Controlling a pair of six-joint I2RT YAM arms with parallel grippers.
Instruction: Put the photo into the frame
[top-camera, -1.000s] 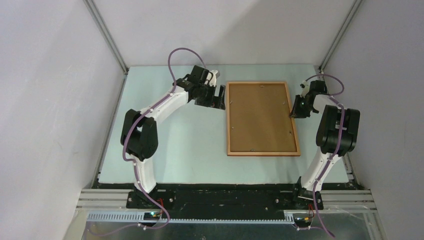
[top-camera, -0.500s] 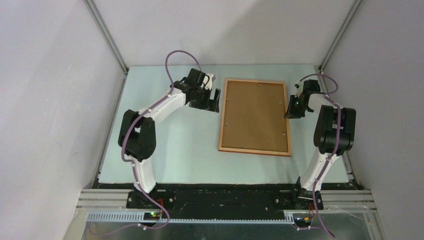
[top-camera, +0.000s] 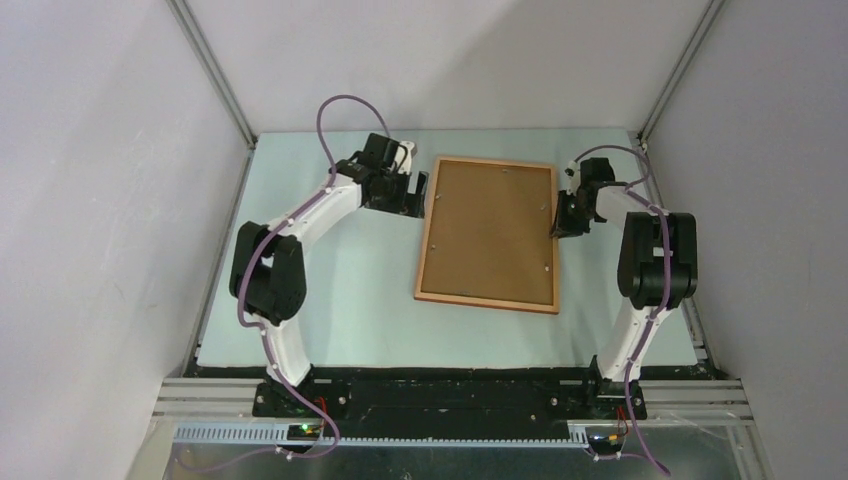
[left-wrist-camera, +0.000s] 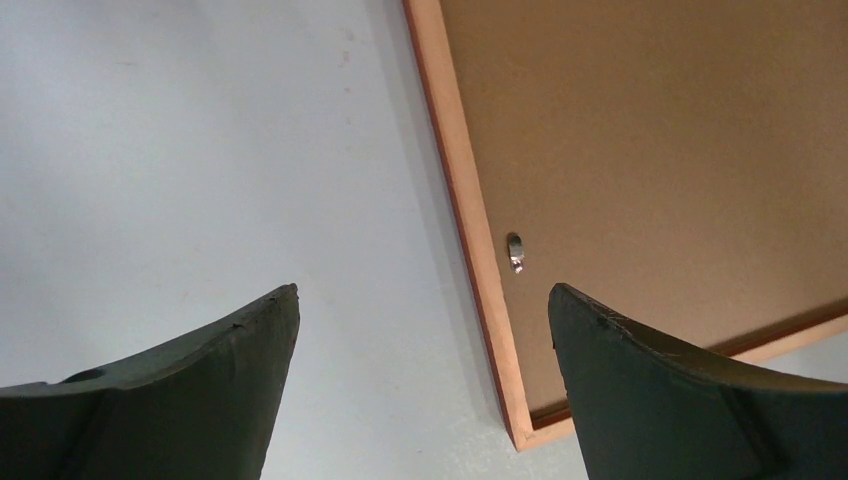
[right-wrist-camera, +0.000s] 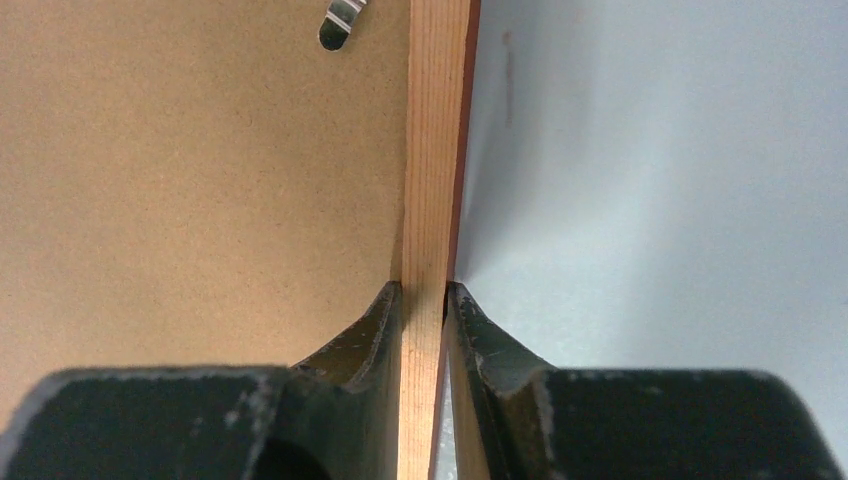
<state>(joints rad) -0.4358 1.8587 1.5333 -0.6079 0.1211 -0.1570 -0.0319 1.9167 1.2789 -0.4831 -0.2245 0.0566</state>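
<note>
The right gripper (right-wrist-camera: 425, 290) is pinching the right rail of the thin orange-brown wooden picture frame (right-wrist-camera: 432, 150) and has dragged it leftward across the pale table (top-camera: 340, 290) in the last second. The left gripper (top-camera: 412, 195), spread wide, has backed away just beside the left rail. The frame lies back-up near the table's middle with its flat brown backing board (top-camera: 490, 235) clipped in. Its long axis runs near to far, the near end skewed slightly left. The photo is not in view, so I judge that loading has not begun.

Pale green table (top-camera: 340, 300), grey walls (top-camera: 100, 200)
</note>
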